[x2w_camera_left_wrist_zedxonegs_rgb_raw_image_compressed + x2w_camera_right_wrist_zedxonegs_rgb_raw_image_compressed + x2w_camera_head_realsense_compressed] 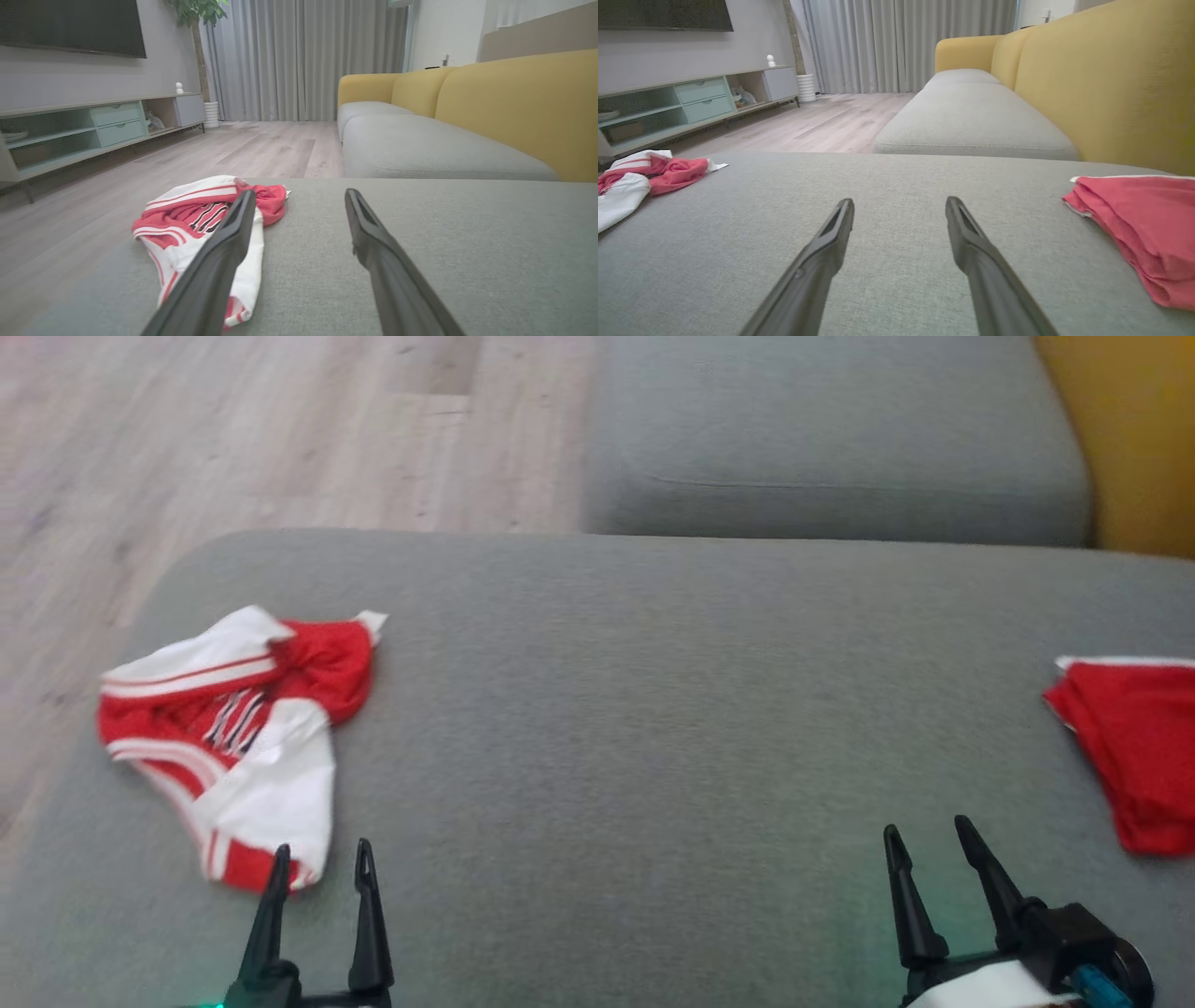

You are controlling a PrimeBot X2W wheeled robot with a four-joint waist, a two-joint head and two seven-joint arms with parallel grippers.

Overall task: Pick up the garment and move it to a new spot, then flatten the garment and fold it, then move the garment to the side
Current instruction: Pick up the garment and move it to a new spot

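Note:
A crumpled red and white garment (233, 728) lies near the left edge of the grey sofa cushion (653, 709). My left gripper (323, 847) is open just in front of it, its left fingertip over the garment's near hem. In the left wrist view the garment (187, 219) sits left of and behind the open left gripper (300, 193), with nothing between the fingers. My right gripper (926, 827) is open over bare cushion at the lower right. In the right wrist view the right gripper (900, 201) is empty and the garment (644, 175) lies far left.
A folded red cloth (1134, 747) lies at the cushion's right edge, also right of the right gripper (1139, 219). Wooden floor (233, 448) drops away left and beyond. A second grey seat (840, 439) and the yellow backrest (1111, 84) stand behind. A TV cabinet (93, 126) lines the far wall.

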